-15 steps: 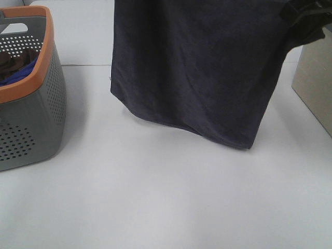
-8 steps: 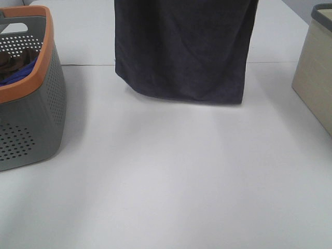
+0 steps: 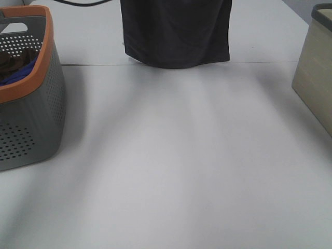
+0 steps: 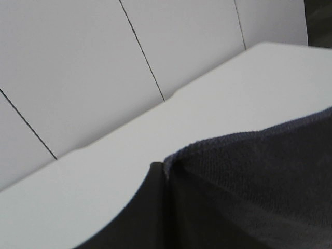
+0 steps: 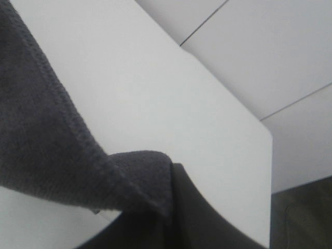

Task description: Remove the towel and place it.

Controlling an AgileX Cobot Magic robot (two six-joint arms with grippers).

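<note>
- At the left gripper (image 4: 165, 171): closed tight on a hemmed corner of the towel (image 4: 259, 192), with only one dark finger in view.
- At the right gripper (image 5: 170, 174): likewise pinched down on the other top corner, hem folded into the bite.
- Below both: hanging spread, apparently clear of the table (image 3: 171, 166), lower edge free in the air.
- Farther out: a basket (image 3: 49, 57) on the left gripper's side, a beige box (image 3: 314, 78) on the right's.
- Risk, as judged: thin corner holds, so a slip under swing or uneven pull; a bunched or folded landing if lowered too fast or let go on one side first.
</note>
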